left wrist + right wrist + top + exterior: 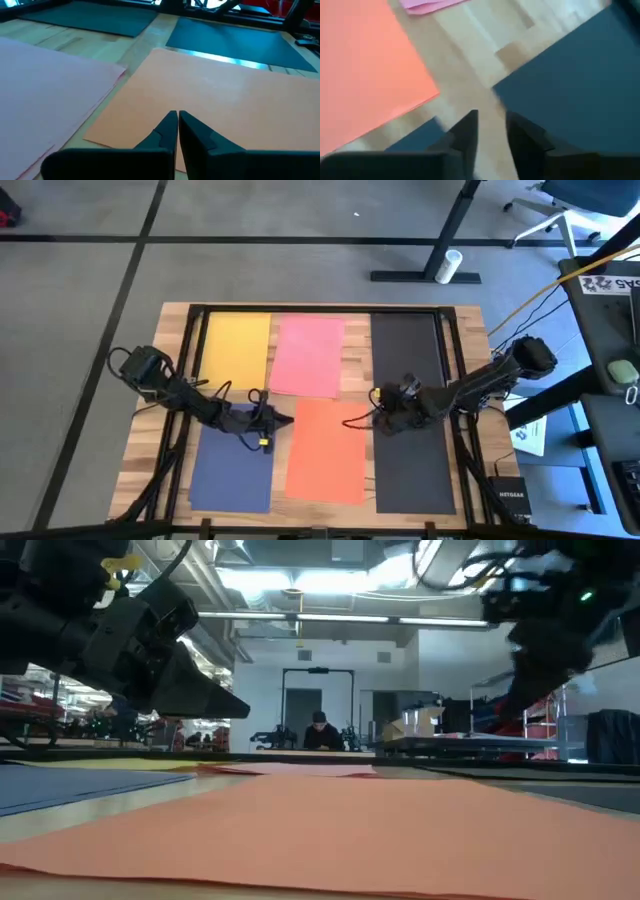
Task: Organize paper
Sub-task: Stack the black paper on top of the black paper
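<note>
Coloured sheets are spread flat over the wooden tabletop (pixel 170 360), some of them stacked, apparently so that each colour can be reached on its own. The left gripper (pixel 283 420) is held well above the near edge of the orange sheet (pixel 326 450), and in its wrist view the jaws are seen pressed together with nothing between them, the tips above that sheet's border. The navy blue sheet (pixel 232 465) lies beneath and behind this arm, the pink sheet (pixel 308 355) just beyond the jaws to one side, and the yellow sheet (pixel 237 350) farther off, beside the pink one.

The right gripper (pixel 378 396) is poised over the strip of bare wood between the orange sheet and the black sheet (pixel 408 345); its jaws are seen slightly apart and empty, the black sheet's edge just beside them.

Little is found in the way: the colours lie apart or barely overlapping, though both grippers hover around the same orange sheet. Beyond the tabletop a person (pixel 318 730) is seen far off in the room.
</note>
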### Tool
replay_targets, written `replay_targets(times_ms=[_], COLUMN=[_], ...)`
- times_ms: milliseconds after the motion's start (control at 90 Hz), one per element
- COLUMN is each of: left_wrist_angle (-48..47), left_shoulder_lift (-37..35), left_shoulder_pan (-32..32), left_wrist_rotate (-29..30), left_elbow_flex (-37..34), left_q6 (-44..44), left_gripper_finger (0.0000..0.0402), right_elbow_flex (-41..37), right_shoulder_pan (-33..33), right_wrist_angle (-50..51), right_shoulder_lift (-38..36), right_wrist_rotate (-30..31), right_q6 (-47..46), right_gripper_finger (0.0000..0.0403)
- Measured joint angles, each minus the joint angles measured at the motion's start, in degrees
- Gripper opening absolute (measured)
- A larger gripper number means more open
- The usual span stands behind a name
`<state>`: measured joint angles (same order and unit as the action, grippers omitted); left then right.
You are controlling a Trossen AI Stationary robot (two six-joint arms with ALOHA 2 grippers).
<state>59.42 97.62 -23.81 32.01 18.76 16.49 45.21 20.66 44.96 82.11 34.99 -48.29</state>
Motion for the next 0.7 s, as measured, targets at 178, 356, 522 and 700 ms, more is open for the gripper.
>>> replay_targets(times_ms=[178, 356, 522, 700], left_wrist_angle=[-0.49, -0.63, -0.61, -0.61], left_shoulder_lift=[0.00, 0.00, 0.00, 0.00], left_shoulder_pan=[-0.02, -0.02, -0.02, -0.03], left_wrist_rotate=[-0.02, -0.02, -0.02, -0.02], left_elbow_flex=[0.02, 0.02, 0.01, 0.00], left_q6=[0.00, 0.00, -0.22, -0.22], left_gripper_finger=[0.0000, 0.0000, 0.0000, 0.0000], right_elbow_flex=[0.02, 0.02, 0.02, 0.37], right_shoulder_pan=[-3.36, -4.30, -4.87, -6.86], right_wrist_angle=[-6.26, -7.93, -7.99, -8.06], right_shoulder_lift=[5.02, 10.73, 15.35, 18.14], right_wrist_rotate=[-0.23, 0.10, 1.06, 2.55], right_q6=[11.32, 15.51, 15.78, 15.71], right_gripper_finger=[0.0141, 0.0139, 0.0139, 0.0138])
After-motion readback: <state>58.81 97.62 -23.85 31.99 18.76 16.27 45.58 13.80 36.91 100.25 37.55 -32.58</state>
